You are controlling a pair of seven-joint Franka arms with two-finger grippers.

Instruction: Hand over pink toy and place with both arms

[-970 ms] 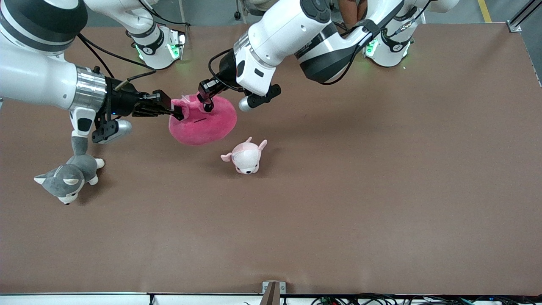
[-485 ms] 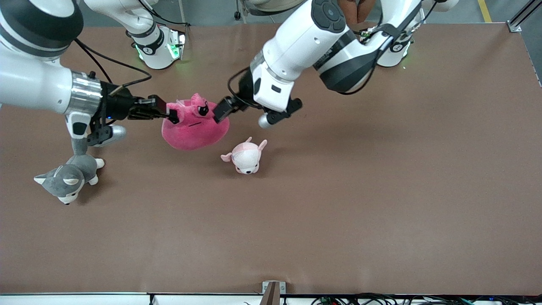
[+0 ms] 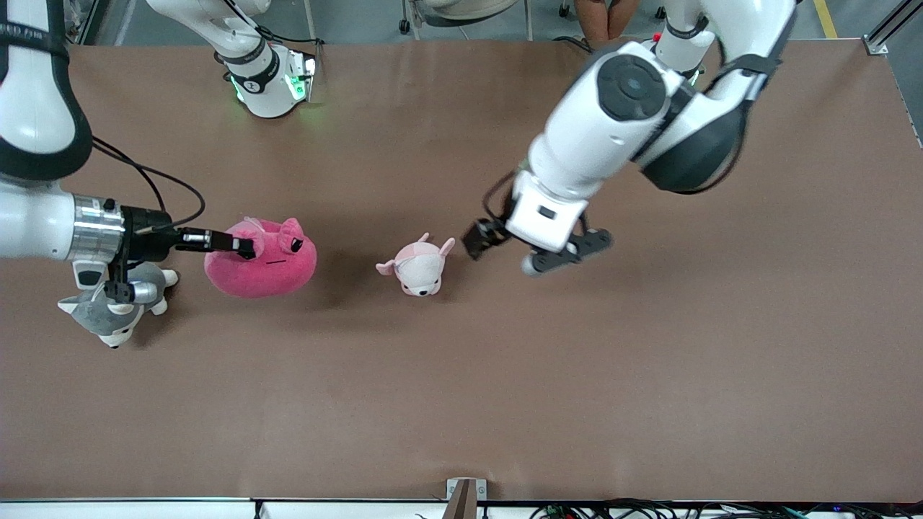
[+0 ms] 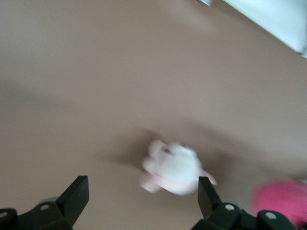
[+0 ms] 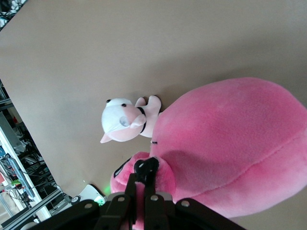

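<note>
The pink toy (image 3: 268,271), a hot-pink round plush, hangs high over the table from my right gripper (image 3: 247,249), beside the husky plush. The right gripper (image 5: 146,173) is shut on a pink fold at the toy's top, by its black eye. The toy's body (image 5: 230,143) fills the right wrist view. It does not touch the table. My left gripper (image 3: 477,239) is open and empty, high over the table beside the pale puppy plush, on the side toward the left arm's end. The left wrist view shows its jaws wide apart (image 4: 142,186), and the pink toy (image 4: 280,199) at the edge.
The pale pink-and-white puppy plush (image 3: 418,265) lies on the table between the two grippers; it also shows in the left wrist view (image 4: 175,167) and the right wrist view (image 5: 125,122). The grey-and-white husky plush (image 3: 108,311) lies partly under my right wrist.
The left gripper let go of the pink toy and drew away toward the left arm's end. The right gripper carried the toy toward the right arm's end, to a spot beside the husky.
</note>
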